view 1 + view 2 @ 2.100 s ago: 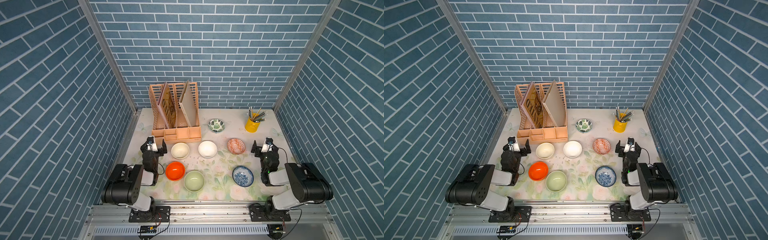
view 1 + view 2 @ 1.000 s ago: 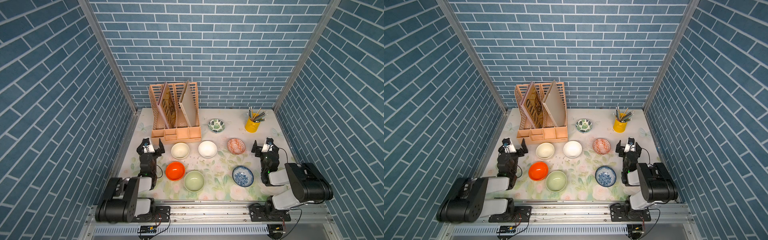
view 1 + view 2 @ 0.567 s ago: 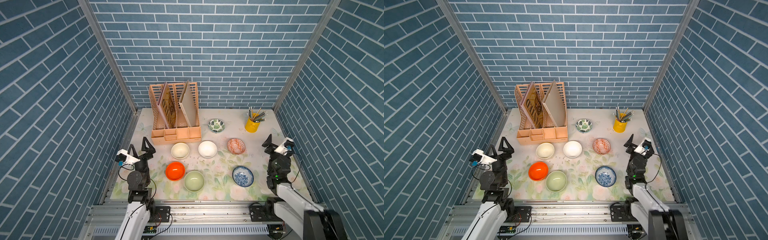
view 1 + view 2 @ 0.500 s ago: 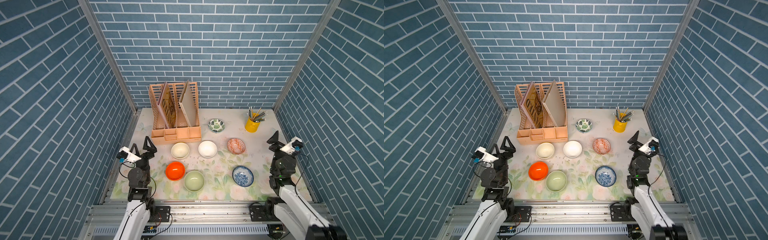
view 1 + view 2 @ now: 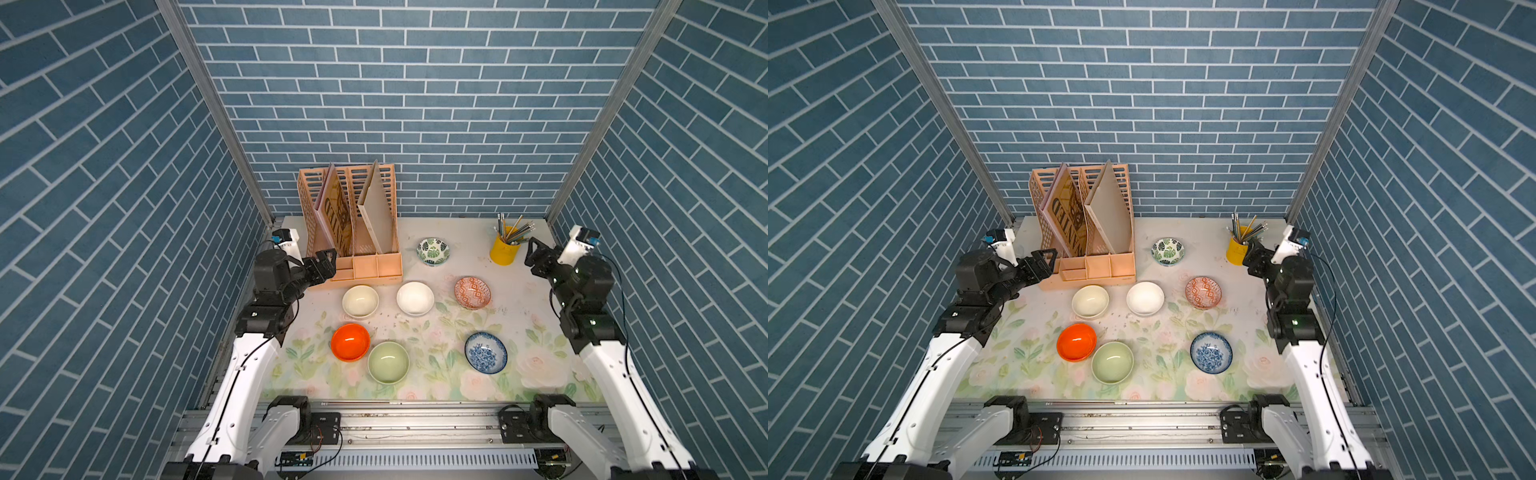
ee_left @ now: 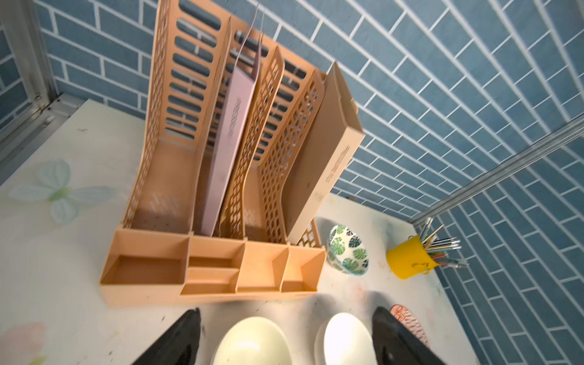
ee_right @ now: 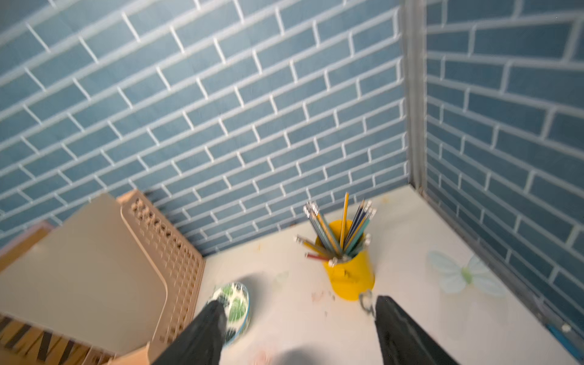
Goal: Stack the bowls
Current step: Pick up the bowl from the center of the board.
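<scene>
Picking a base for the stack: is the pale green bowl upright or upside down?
Upright. In both top views the pale green bowl shows its rim and hollow facing up, with nothing in it.

Right gripper (image 7: pixel 298 301): two black fingers (image 7: pixel 398 331) spread wide, only bare surface between them, nothing held. Yellow pencil cup (image 7: pixel 350 275) stood upright near corner of pale table (image 7: pixel 410 246) where two walls met, just beside one fingertip; pencils (image 7: pixel 335 227) fanned out of it. Green-leaf bowl (image 7: pixel 237 300) sat toward wall edge, partly hidden behind other finger, near peach file organizer (image 7: pixel 177 262). Beige board (image 7: pixel 82 268) leaned in organizer. Butterfly print (image 7: pixel 464 273) on table by side wall. Blue brick walls (image 7: pixel 221 110) behind. View slightly blurred.
</scene>
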Tool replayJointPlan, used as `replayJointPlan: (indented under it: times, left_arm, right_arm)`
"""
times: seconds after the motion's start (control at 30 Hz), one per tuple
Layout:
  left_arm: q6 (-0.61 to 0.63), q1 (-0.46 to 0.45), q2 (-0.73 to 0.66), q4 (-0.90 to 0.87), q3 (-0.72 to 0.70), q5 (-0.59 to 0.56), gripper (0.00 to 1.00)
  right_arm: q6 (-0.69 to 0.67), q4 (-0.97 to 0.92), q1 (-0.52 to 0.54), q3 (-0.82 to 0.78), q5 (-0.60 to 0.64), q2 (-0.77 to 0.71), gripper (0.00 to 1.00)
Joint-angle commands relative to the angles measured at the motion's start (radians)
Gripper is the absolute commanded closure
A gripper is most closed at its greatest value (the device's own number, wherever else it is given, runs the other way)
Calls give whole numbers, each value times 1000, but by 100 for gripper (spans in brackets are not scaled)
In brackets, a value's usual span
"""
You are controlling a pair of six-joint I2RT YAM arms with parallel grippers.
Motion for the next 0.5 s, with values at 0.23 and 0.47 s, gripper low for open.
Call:
replayJointPlan:
  times: [0.23, 0.47]
  left_arm:
    - [78, 0, -216, -98, -149, -96, 12]
    - [73, 0, -229, -104, -156, -102, 13]
  right_arm:
    - [-6, -386, 20, 153, -110, 234, 26]
    - [-3, -466, 51, 204, -62, 369, 27]
